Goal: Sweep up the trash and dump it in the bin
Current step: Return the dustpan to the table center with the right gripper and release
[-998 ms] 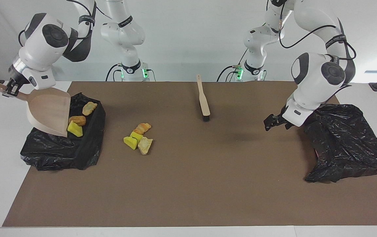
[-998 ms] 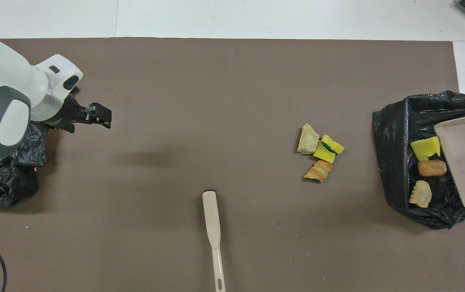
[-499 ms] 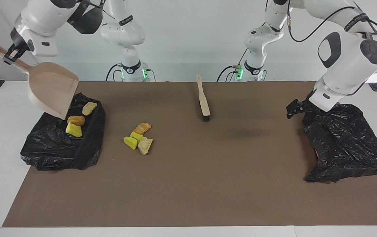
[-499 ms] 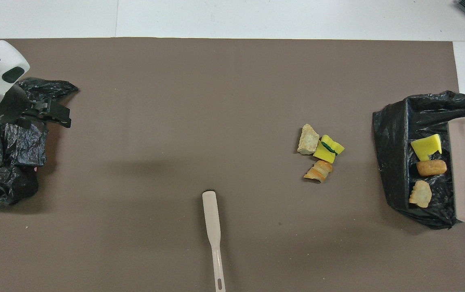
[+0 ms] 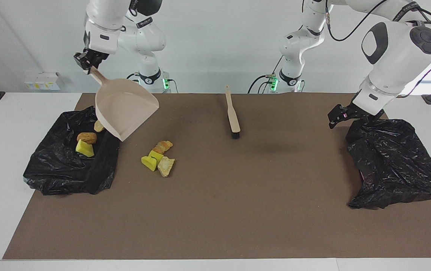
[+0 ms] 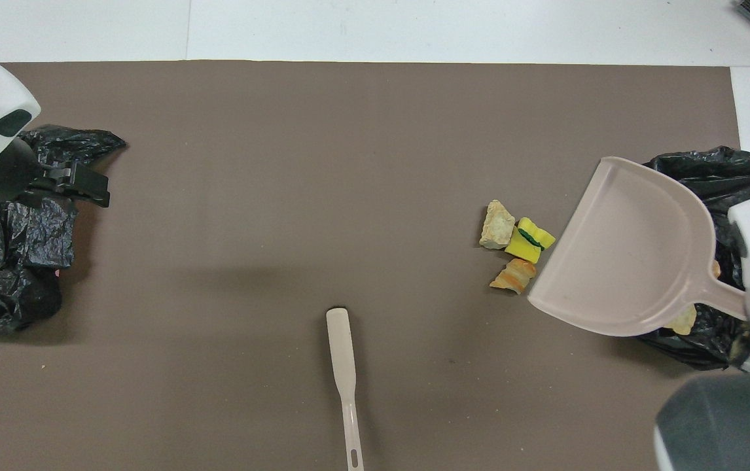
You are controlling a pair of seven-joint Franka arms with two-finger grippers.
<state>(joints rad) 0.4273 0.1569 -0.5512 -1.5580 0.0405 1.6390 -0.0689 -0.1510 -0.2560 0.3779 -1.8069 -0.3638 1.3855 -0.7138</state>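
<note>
My right gripper (image 5: 87, 63) is shut on the handle of the beige dustpan (image 5: 125, 109), held up in the air, tilted mouth-down and empty. It hangs over the edge of the black-lined bin (image 5: 65, 173) at the right arm's end. Three pieces of trash (image 5: 84, 148) lie in the bin. More trash (image 5: 158, 158) sits in a small pile on the brown mat beside the bin, and the same trash pile (image 6: 516, 248) shows next to the dustpan (image 6: 630, 261). My left gripper (image 5: 336, 117) hangs open and empty over the edge of a crumpled black bag (image 5: 392, 162).
The beige brush (image 5: 232, 113) lies on the mat near the robots at the table's middle, bristles pointing away from them. The brush (image 6: 343, 366) and the black bag (image 6: 8, 229) also show from above. White table borders the brown mat (image 5: 238, 210).
My right arm lifted the dustpan off the bin and swung it toward the middle of the table. My left gripper drew back from over the mat to the black bag.
</note>
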